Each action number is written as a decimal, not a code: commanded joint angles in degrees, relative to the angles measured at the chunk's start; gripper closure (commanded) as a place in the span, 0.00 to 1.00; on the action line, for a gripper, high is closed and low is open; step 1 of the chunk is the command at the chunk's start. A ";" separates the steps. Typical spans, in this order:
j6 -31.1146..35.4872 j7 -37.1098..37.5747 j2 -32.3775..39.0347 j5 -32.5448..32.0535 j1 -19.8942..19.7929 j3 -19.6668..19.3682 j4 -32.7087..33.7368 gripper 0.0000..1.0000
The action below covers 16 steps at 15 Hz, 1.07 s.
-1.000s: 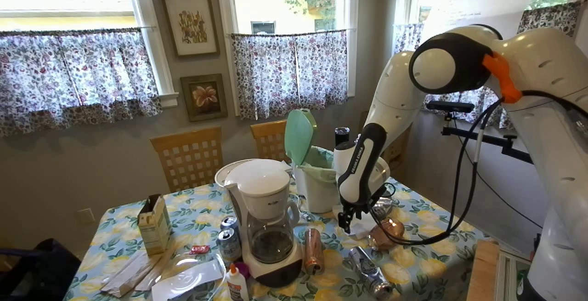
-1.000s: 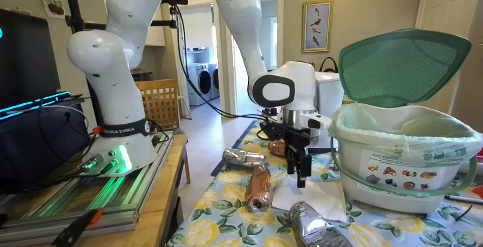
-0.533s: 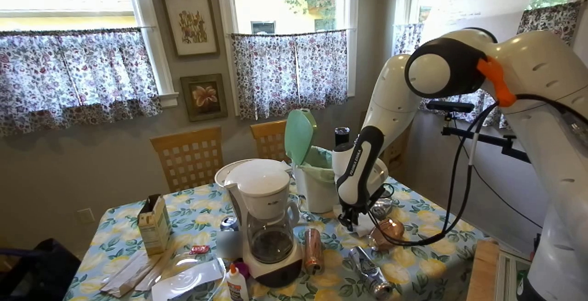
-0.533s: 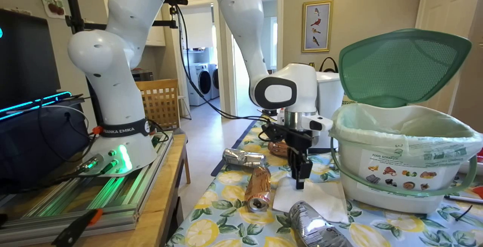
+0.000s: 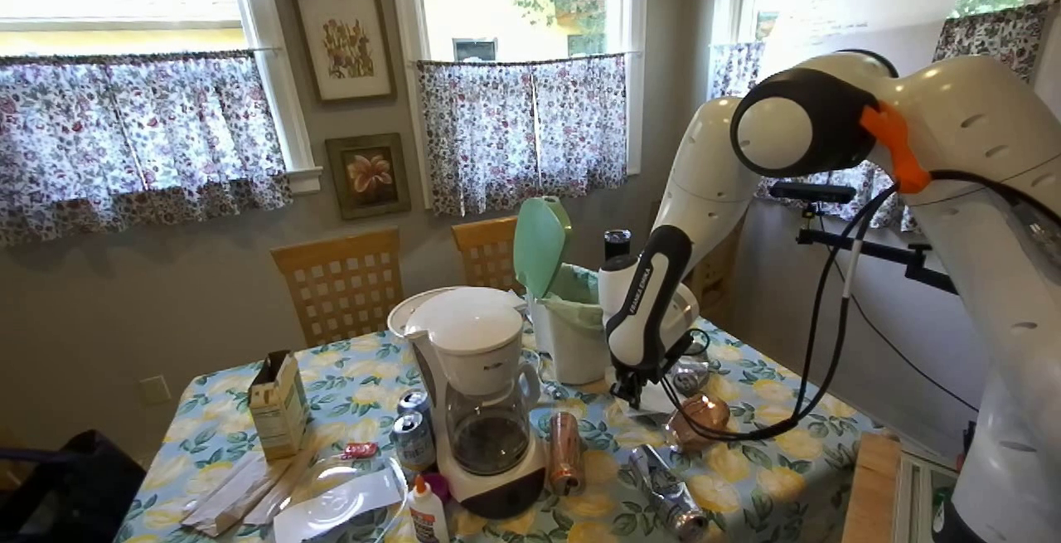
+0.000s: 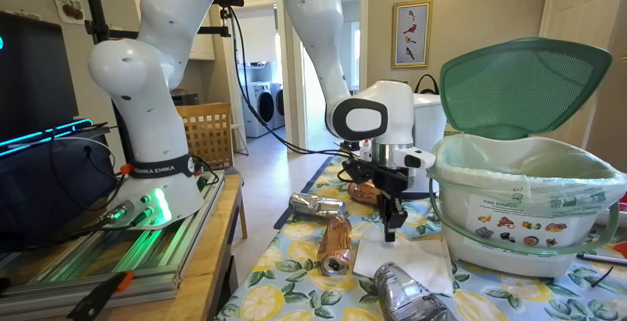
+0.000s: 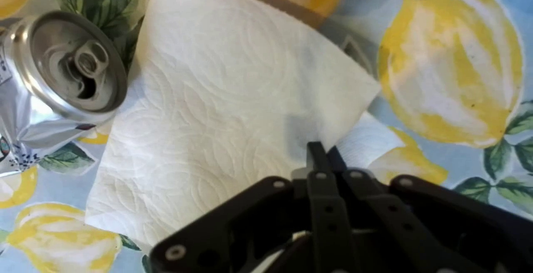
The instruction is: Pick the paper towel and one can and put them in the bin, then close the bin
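Fingers (image 7: 318, 160) were closed at the towel (image 7: 225, 110) below, couldn't tell if pinching it. Bin (image 6: 521, 208) beside them stood open, bottom hidden; imo towel, a can (image 7: 62, 77) near them and the lid (image 6: 524, 86) were probably all left.

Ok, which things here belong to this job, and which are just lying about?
Part of the job:
paper towel
bin and its raised green lid
one can, perhaps the crumpled silver one beside the towel; the task doesn't say which

Just lying about:
coffee maker
glue bottle
open carton
the other cans
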 commanded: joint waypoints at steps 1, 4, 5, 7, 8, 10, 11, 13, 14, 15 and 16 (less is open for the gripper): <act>-1.26 2.43 -1.00 -1.85 0.91 -0.69 0.42 1.00; -1.31 2.86 -0.67 -1.61 0.85 -0.46 1.01 0.67; -1.15 2.97 -0.63 -1.53 0.87 -0.33 1.07 0.60; -1.37 2.96 -0.42 -1.44 0.93 -0.04 1.48 0.46; -1.41 3.02 -0.30 -1.52 1.08 -0.05 1.63 0.39; -1.69 3.01 -0.05 -1.78 1.42 -0.16 1.82 0.26; -1.83 2.96 0.11 -1.83 1.49 -0.15 1.91 0.18; -2.10 2.96 0.43 -2.14 1.79 -0.35 1.99 0.04; -2.38 3.00 0.62 -2.29 1.95 -0.44 2.05 0.01; -2.76 2.97 0.77 -2.43 2.08 -0.47 2.11 0.00; -3.10 3.00 0.95 -2.68 2.27 -0.60 2.16 0.00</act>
